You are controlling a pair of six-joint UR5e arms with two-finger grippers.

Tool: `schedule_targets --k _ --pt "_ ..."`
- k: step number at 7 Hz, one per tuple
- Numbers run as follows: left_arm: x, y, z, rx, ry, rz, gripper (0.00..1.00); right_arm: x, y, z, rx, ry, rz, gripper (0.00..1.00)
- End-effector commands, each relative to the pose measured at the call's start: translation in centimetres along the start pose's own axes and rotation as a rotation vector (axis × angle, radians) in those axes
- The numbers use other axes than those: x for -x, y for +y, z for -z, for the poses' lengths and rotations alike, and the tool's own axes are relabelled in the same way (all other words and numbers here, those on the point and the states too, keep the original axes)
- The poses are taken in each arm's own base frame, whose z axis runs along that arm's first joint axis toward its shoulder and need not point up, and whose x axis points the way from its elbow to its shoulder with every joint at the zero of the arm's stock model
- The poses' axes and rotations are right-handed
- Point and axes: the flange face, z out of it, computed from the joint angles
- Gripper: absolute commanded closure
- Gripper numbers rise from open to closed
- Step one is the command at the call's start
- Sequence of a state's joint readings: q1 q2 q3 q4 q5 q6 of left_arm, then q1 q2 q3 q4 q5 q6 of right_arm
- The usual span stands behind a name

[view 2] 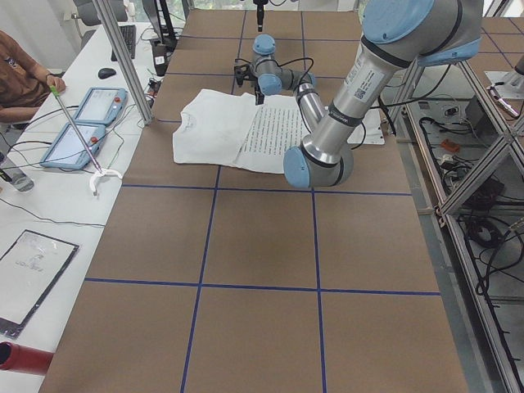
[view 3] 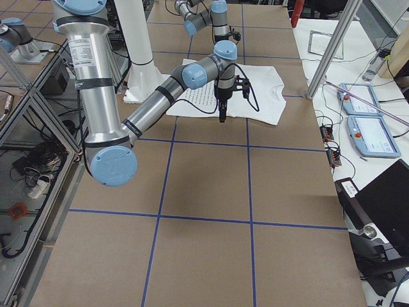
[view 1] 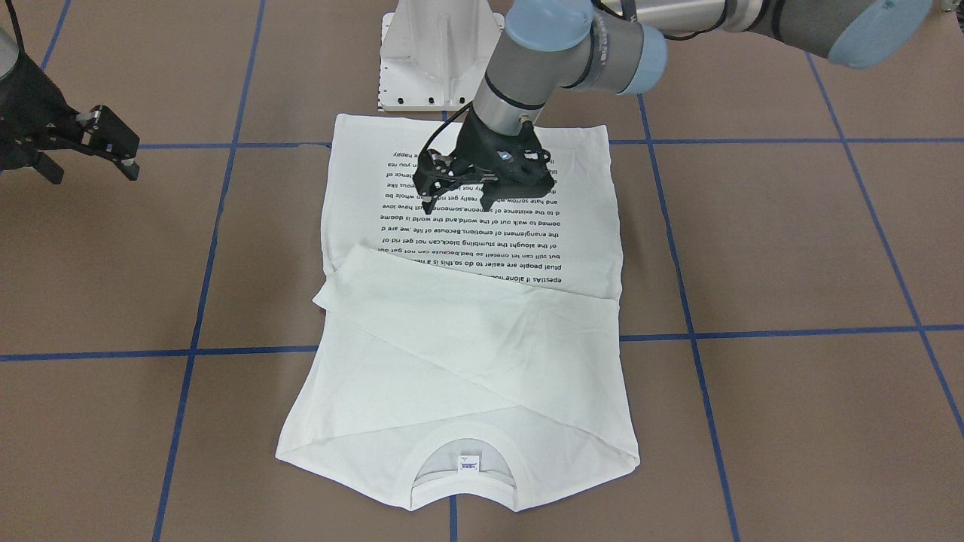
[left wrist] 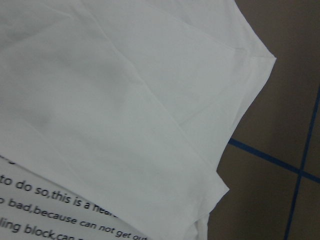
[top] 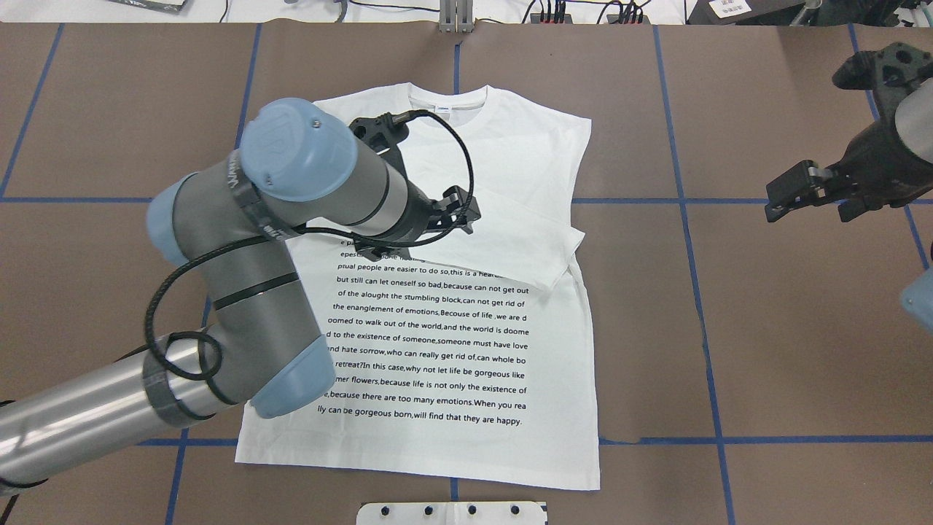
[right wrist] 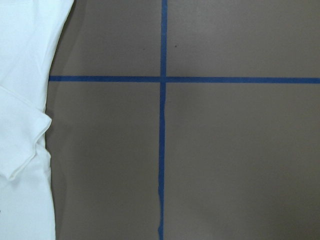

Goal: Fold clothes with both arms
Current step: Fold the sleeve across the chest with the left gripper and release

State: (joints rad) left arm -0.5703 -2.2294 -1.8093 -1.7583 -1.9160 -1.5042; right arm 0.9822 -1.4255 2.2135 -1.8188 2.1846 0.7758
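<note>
The shirt was plain white, with a block of small black text lines printed across its front. Its ribbed collar was the same white, and the neck label was white with a small dark blue mark. The table was matt brown, ruled into large squares by blue tape lines. The left arm was silver-grey with light-blue joint caps and a black cable. The left gripper was black, as was the right gripper, which bore small silvery parts. The pedestal was white with dark bolt holes.
</note>
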Motion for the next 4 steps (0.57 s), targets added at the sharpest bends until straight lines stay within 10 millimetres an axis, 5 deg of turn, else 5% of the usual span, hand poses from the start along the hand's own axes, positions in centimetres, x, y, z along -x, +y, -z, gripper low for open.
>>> schedule_targets --k 1,4 --pt "8.8 2.1 4.4 0.010 -0.077 -0.143 0.00 4.1 6.0 -2.4 0.010 -0.018 -0.043 0.00" --pt "15.8 3.3 6.4 0.020 -0.136 -0.200 0.01 11.6 15.4 -9.5 -0.002 0.004 -0.091 0.00"
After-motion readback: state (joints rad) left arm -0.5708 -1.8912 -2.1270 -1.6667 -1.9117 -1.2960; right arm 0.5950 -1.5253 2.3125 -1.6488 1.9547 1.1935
